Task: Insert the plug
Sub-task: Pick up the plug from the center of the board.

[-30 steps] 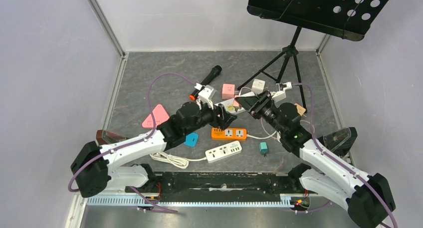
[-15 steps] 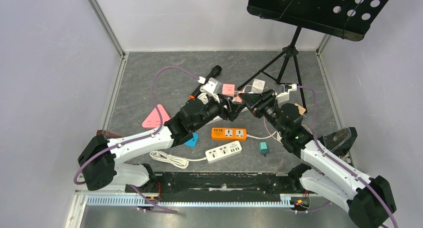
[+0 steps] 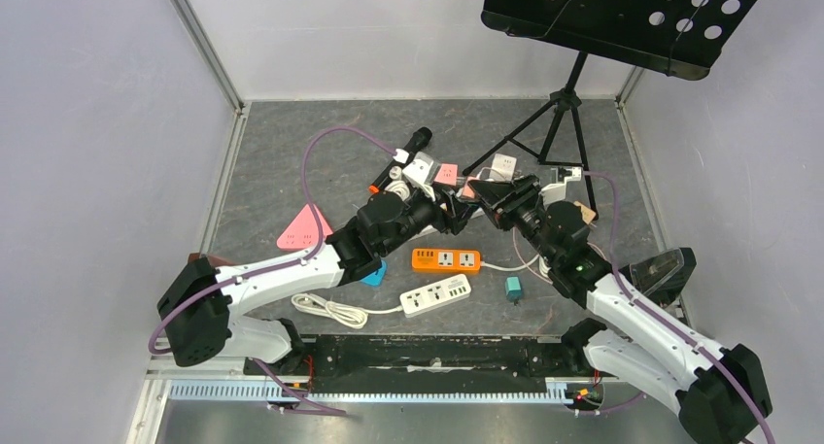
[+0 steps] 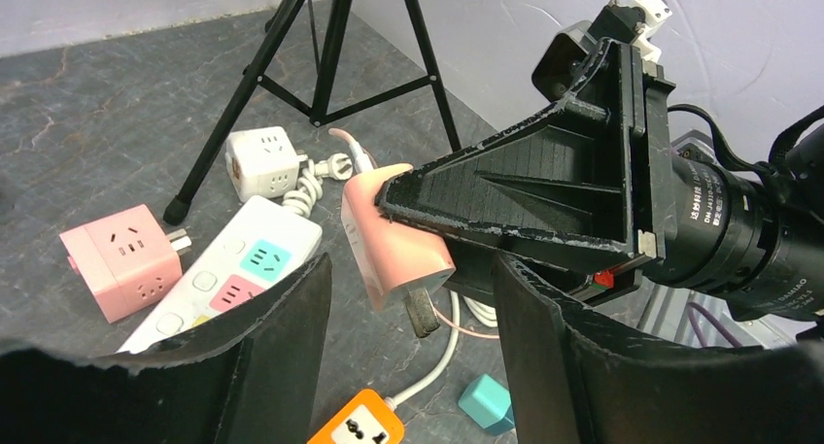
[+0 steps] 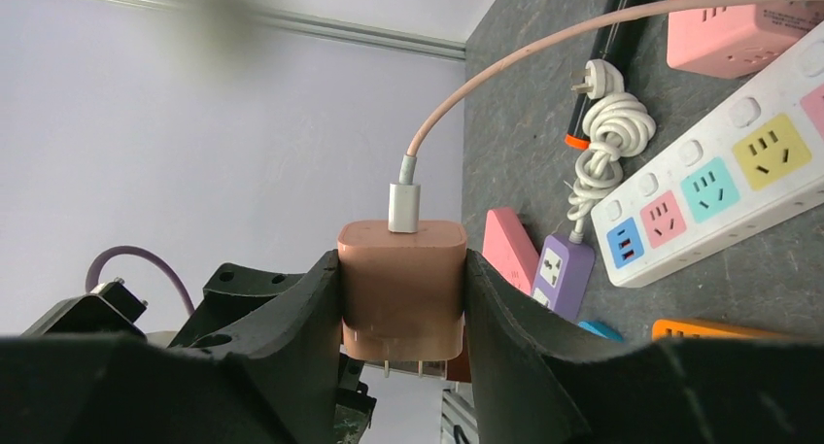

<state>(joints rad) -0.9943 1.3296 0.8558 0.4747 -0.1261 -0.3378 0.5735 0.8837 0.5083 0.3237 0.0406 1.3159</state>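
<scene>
A pink charger plug (image 5: 401, 289) with a pink cable in its back is clamped between my right gripper's (image 5: 401, 269) fingers, prongs pointing level, held above the table. In the left wrist view the plug (image 4: 394, 235) hangs just ahead of my left gripper (image 4: 408, 366), which is open and empty, its fingers (image 4: 262, 357) either side below the plug. From above, both grippers meet at mid-table: the left (image 3: 449, 209) and the right (image 3: 478, 193). A white power strip with coloured sockets (image 4: 238, 269) lies under them; it also shows in the right wrist view (image 5: 719, 196).
An orange strip (image 3: 445, 260) and a white strip (image 3: 436, 294) lie nearer the bases, with a teal cube (image 3: 513, 288). A pink cube (image 3: 446, 175), a white cube (image 3: 502, 165), a microphone (image 3: 406, 153), a pink triangle (image 3: 303, 226) and the music stand tripod (image 3: 559, 104) stand around.
My left arm has reached farther back and right, bringing its open gripper up to the plug. My right gripper has shifted slightly back-right with the plug still held.
</scene>
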